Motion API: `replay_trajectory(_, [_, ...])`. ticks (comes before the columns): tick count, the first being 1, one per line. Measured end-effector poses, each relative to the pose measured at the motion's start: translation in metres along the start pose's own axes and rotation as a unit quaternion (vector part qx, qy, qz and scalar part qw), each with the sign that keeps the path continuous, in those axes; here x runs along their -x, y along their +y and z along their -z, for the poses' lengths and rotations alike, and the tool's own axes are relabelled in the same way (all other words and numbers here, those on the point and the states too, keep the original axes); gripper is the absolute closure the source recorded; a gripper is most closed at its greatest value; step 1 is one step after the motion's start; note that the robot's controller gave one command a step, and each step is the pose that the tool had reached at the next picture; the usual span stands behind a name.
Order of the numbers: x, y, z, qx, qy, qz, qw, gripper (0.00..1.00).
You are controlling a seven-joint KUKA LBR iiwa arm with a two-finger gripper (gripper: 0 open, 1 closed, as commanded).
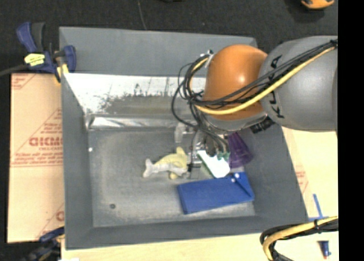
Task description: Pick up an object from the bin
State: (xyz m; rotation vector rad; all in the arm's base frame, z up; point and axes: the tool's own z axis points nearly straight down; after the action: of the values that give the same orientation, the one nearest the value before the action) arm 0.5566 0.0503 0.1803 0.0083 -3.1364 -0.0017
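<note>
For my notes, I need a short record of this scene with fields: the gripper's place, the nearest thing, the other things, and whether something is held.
gripper: low inside the bin, near its middle
bin: grey metal
nearest thing: pale fish-shaped toy, lying on the floor just left of the gripper
other things: flat blue piece toward the front; white and green piece beside the gripper; purple thing partly under the arm
held: cannot tell from this view
</note>
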Motion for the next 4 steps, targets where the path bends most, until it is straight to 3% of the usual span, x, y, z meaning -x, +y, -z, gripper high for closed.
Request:
replay_trajectory(1, [0.002,0.0,0.004,0.0,-0.0041,-0.001,1.0,0.0])
replay_trajectory(2, [0.009,-0.004,-0.024,0.001,-0.0081,-0.041,0.9991,0.0])
replay_trajectory(3, [0.007,0.006,-0.062,0.0,-0.0039,-0.052,0.9986,0.0])
replay_trajectory(4, [-0.009,0.0,-0.097,0.001,-0.0072,-0.104,0.9946,0.0])
